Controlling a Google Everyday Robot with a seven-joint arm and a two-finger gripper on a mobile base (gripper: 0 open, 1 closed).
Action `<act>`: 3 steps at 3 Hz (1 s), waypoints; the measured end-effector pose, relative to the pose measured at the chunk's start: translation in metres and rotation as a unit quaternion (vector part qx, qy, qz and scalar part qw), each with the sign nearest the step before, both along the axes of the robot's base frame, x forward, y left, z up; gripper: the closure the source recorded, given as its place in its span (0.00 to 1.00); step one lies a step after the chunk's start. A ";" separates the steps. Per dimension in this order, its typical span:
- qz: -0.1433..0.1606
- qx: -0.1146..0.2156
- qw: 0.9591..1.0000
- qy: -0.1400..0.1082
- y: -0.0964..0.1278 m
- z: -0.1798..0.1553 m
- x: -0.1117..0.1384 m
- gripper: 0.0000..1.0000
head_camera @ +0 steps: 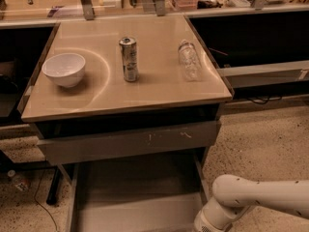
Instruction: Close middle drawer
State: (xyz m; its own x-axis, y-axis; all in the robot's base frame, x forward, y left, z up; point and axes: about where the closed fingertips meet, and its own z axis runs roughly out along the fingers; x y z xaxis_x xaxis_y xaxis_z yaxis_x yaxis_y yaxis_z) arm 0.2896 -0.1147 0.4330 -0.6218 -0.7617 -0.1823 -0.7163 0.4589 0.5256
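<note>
The middle drawer [140, 185] stands pulled far out below the table, its smooth grey tray open to view and its front panel out of view below the bottom edge. Above it sits the grey drawer front with small white scratch marks [130, 141], nearly flush under the tabletop. My white arm [260, 195] comes in from the lower right, and its wrist [210, 222] is just right of the open drawer's right side. My gripper is below the bottom edge, out of view.
On the tan tabletop [96, 98] stand a white bowl [64, 69], a metal can [129, 59] and a clear bottle lying down [189, 61]. Speckled floor [260, 144] lies to the right. A cable and table leg [52, 192] are at lower left.
</note>
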 end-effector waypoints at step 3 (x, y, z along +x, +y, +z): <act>0.000 0.000 1.000 0.000 0.000 0.000 0.000 0.00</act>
